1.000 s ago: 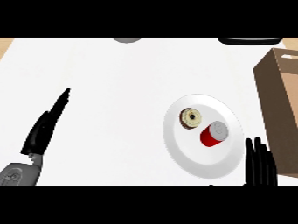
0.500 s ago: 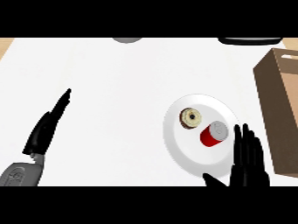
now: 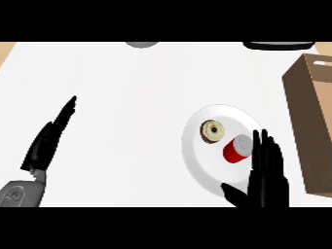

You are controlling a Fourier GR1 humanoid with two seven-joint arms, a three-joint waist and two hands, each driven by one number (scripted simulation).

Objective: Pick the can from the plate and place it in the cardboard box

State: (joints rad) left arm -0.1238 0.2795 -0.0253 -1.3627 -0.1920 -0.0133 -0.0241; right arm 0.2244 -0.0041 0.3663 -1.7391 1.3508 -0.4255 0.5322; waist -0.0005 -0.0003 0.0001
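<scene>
1. A white counter (image 3: 139, 97) fills most of the head view, with a strip of pale wood showing along its left edge.
2. A round white plate (image 3: 197, 160) lies right of the middle of the counter.
3. On the plate stands a red can (image 3: 236, 150) with a grey top; it rests toward the plate's right side, upright, so that its grey end faces up.
4. Just to the can's upper left, also on the plate, sits a small round pastry (image 3: 212, 131) with a dark centre, a pale ring around it and a dark rim (what it is exactly cannot be told).
5. The right hand (image 3: 267, 170) comes in from the lower edge, its fingers (image 3: 270, 151) straight and pointing up the view, holding nothing; they lie just beside the can's right side, over the plate's right rim.
6. The cardboard box (image 3: 319, 126) stands open at the counter's right edge, just right of the plate and the right hand.
7. The left hand (image 3: 47, 143) rests at the lower left, well apart from the plate, its fingers straight and relaxed, pointing up and slightly right, holding nothing.
8. Two objects, one grey and one black, are cut off at the top edge.
</scene>
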